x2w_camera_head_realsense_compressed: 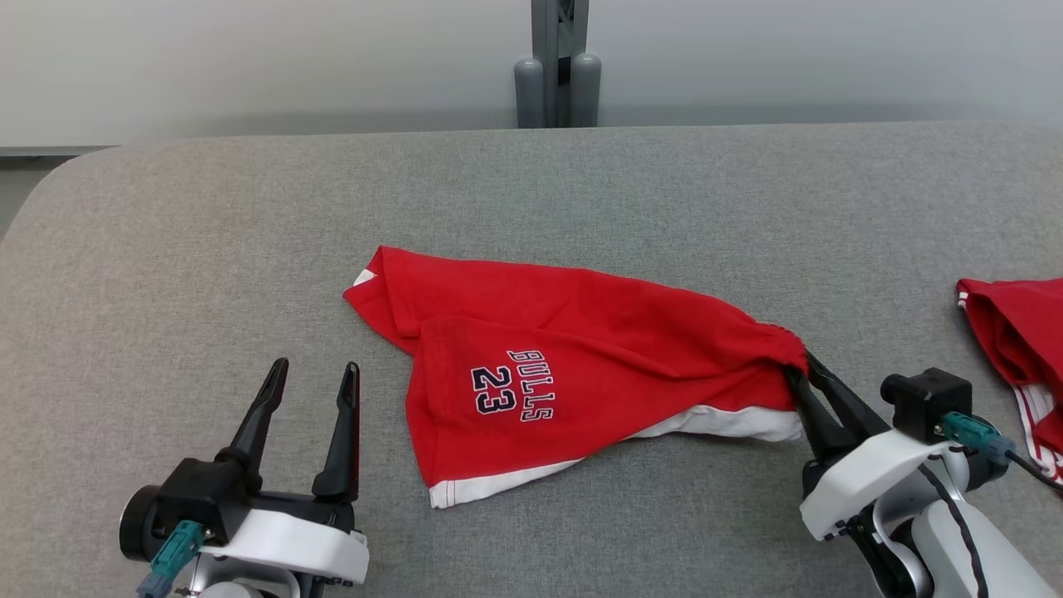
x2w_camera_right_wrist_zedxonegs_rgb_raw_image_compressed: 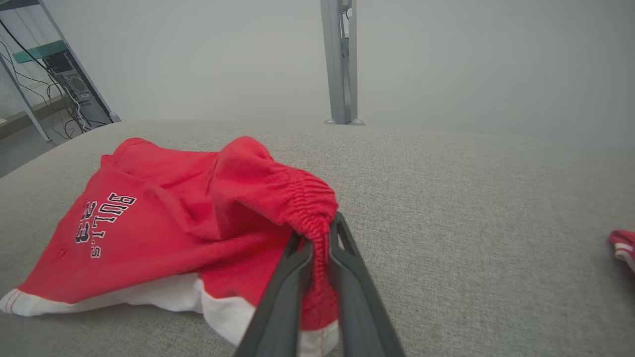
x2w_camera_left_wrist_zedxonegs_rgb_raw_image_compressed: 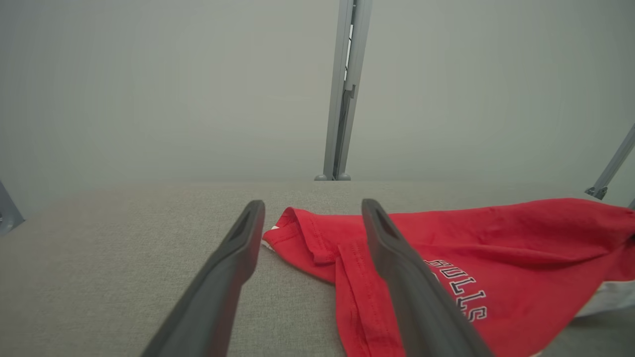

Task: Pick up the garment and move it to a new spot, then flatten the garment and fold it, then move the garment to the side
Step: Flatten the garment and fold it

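The red garment (x2w_camera_head_realsense_compressed: 581,365), shorts printed "BULLS 23" with white trim, lies crumpled at the middle of the grey desk (x2w_camera_head_realsense_compressed: 581,191). The head view shows both hands. The right hand (x2w_camera_head_realsense_compressed: 799,370) is at the garment's right end, and the left hand (x2w_camera_head_realsense_compressed: 315,370) stands spread wide and empty just left of it. The right wrist view adds the grip: the fingers (x2w_camera_right_wrist_zedxonegs_rgb_raw_image_compressed: 347,277) are nearly closed on the gathered elastic waistband (x2w_camera_right_wrist_zedxonegs_rgb_raw_image_compressed: 310,208). The left wrist view shows the folded left hem (x2w_camera_left_wrist_zedxonegs_rgb_raw_image_compressed: 297,233) beyond its parted fingers. Bare desk stretches far and left to the rounded corner. On the right, a second red garment (x2w_camera_head_realsense_compressed: 1013,332) lies at the edge.
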### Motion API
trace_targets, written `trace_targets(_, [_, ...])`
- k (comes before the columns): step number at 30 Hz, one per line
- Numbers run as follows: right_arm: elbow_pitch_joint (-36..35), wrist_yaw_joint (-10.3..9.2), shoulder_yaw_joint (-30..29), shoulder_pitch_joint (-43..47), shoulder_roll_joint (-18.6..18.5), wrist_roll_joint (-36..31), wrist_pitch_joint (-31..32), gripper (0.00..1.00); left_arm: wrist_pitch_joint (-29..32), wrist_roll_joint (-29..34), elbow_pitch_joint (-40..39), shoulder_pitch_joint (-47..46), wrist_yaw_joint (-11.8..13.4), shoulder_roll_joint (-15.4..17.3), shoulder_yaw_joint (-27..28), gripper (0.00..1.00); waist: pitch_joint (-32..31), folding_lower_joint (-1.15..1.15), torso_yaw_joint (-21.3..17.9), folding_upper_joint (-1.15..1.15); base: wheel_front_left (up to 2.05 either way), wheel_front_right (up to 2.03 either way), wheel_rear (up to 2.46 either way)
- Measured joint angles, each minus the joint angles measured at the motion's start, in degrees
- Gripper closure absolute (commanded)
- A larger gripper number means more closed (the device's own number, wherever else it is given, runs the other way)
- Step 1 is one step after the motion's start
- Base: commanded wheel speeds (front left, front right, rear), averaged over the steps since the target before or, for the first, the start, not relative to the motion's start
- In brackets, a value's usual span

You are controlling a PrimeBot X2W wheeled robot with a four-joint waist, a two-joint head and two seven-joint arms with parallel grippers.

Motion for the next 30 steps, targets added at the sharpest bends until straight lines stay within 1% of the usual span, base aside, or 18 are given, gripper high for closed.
trace_targets(1, [1.52, 0.00, 0.00, -0.35, 0.48, 0.19, -0.27, 0.00, 0.00, 0.05, 0.22, -0.41, -0.24, -0.05, -0.16, 0.00, 0.17, 0.00, -0.04, 0.00, 0.00, 0.00, 0.00])
trace_targets(6, [6.03, 0.00, -0.20, -1.32, 1.00, 1.33, -2.80, 0.00, -0.03, 0.51, 1.10, -0.73, -0.42, -0.03, -0.24, 0.00, 0.32, 0.00, -0.60, 0.00, 0.00, 0.00, 0.00])
trace_targets(10, [5.59, 0.00, -2.57, 1.13, 0.40, 1.56, -4.57, 0.00, -0.08, 0.51, 1.62, -0.57, -0.41, 0.22, 0.05, 0.00, -0.74, 0.00, -1.03, 0.00, 0.00, 0.00, 0.00])
trace_targets(12, [4.00, 0.00, -4.91, 3.60, -0.12, 0.89, -5.25, 0.00, -0.09, 0.54, 1.72, -0.25, -0.34, 0.35, 0.26, 0.00, -1.56, 0.00, -1.17, 0.00, 0.00, 0.00, 0.00])
trace_targets(13, [1.21, 0.00, -8.00, 5.87, -0.47, -0.58, -5.75, 0.00, -0.09, 0.59, 1.60, 0.14, -0.12, 0.63, 0.57, 0.00, -2.38, 0.00, -1.33, 0.00, 0.00, 0.00, 0.00])
trace_targets(14, [1.21, 0.00, -8.00, 5.87, -0.47, -0.58, -5.75, 0.00, -0.09, 0.59, 1.60, 0.14, -0.12, 0.63, 0.57, 0.00, -2.38, 0.00, -1.33, 0.00, 0.00, 0.00, 0.00])
trace_targets(15, [-0.47, 0.00, -9.89, 6.80, -0.43, -1.80, -5.90, 0.00, -0.11, 0.59, 1.49, 0.54, 0.04, 0.78, 0.82, 0.00, -2.77, 0.00, -1.47, 0.00, 0.00, 0.00, 0.00])
trace_targets(19, [-8.34, 0.00, -14.51, 10.22, 1.46, -6.01, -5.63, 0.00, -0.18, 0.59, 0.88, 1.94, 0.62, 1.49, 1.27, 0.00, -4.33, 0.00, -2.26, 0.00, 0.00, 0.00, 0.00])
trace_targets(23, [-15.55, 0.00, -15.56, 12.87, 3.97, -9.06, -2.67, 0.00, 0.01, 0.68, -0.01, 2.66, 1.19, 2.15, 1.57, 0.00, -6.02, 0.00, -2.79, 0.00, 0.00, 0.00, 0.00])
trace_targets(26, [-19.16, 0.00, -15.32, 15.17, 5.69, -10.48, -0.65, 0.00, 0.53, 0.67, -0.29, 3.61, 1.64, 2.48, 1.58, 0.00, -7.22, 0.00, -2.99, 0.00, 0.00, 0.00, 0.00])
trace_targets(30, [-22.02, 0.00, -15.67, 18.63, 7.31, -11.87, 1.37, 0.00, 1.16, 0.66, -0.96, 4.75, 1.98, 3.01, 1.55, 0.00, -8.69, 0.00, -3.13, 0.00, 0.00, 0.00, 0.00])
